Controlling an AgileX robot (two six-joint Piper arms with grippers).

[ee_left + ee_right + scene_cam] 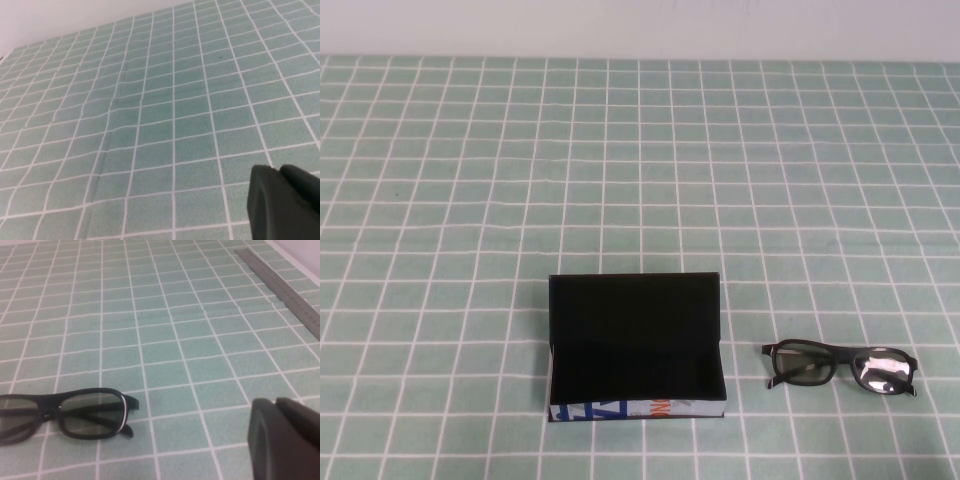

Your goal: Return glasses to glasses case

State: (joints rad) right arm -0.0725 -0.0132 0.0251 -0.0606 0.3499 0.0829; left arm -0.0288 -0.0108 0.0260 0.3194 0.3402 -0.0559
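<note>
Glasses (pixel 840 367) are lying beside the open case (pixel 636 345) near the tabletop's front edge, awaiting pickup; right gripper (pixel 285 440) is hovering pressed together, left gripper (pixel 282 202) likewise.

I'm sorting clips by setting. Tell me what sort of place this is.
Probably a staged tabletop test bench, not a home. A green checked tablecloth meets a plain white wall; on it lie an open black rectangular glasses case and black thick-rimmed glasses. A grey metal ruler lies at the edge.
</note>
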